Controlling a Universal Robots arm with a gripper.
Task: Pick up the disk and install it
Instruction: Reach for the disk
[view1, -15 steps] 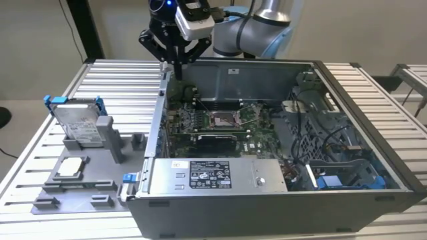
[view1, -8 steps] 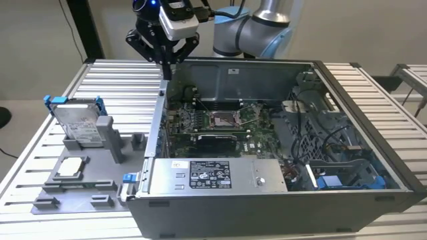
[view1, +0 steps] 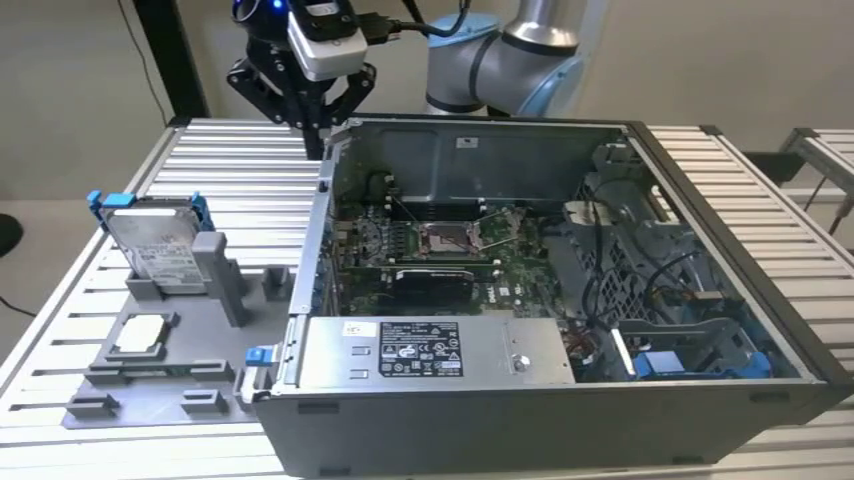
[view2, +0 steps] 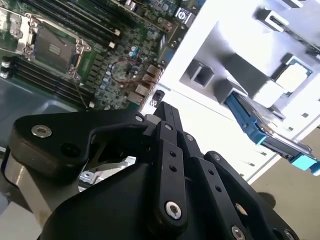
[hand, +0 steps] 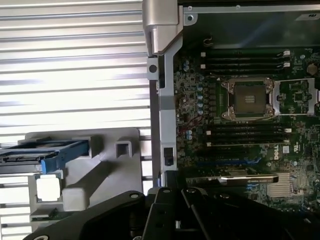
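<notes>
The disk (view1: 151, 243), a silver drive with a white label and blue side rails, stands on edge in a grey holder (view1: 174, 340) at the exterior view's left. Both wrist views catch it edge-on, the disk (view2: 264, 126) beside the holder's posts and the disk (hand: 46, 152) lying along the holder's slot. My gripper (view1: 316, 150) hangs shut and empty above the back left corner of the open computer case (view1: 747, 300), well away from the disk. Its black fingers (view2: 169, 120) meet in a point over the case wall, and the gripper (hand: 172, 189) sits well above the motherboard's level.
A green motherboard (view1: 441, 240) with an empty socket fills the case floor. A grey power box (view1: 420, 350) lies along the front, and a bay with blue clips (view1: 667, 362) sits at the front right. A small square chip (view1: 142, 334) rests on the holder. Slatted table (view1: 240, 170) surrounds everything.
</notes>
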